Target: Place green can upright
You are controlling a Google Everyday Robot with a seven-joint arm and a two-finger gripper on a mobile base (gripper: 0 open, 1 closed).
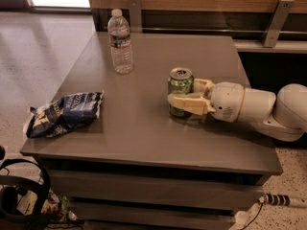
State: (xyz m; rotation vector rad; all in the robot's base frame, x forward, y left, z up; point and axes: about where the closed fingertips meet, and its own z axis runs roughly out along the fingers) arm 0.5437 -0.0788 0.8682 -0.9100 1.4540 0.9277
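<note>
The green can stands upright on the grey table, right of centre, its silver top facing up. My gripper reaches in from the right at table height. Its cream fingers sit on either side of the can, one across the can's front and lower part, the other behind its right side. The fingers are opening around the can. The white arm lies low over the table's right edge.
A clear plastic water bottle stands at the back left of the table. A crumpled blue chip bag lies near the front left edge. A wooden wall and metal brackets run behind. Cables and gear sit on the floor at lower left.
</note>
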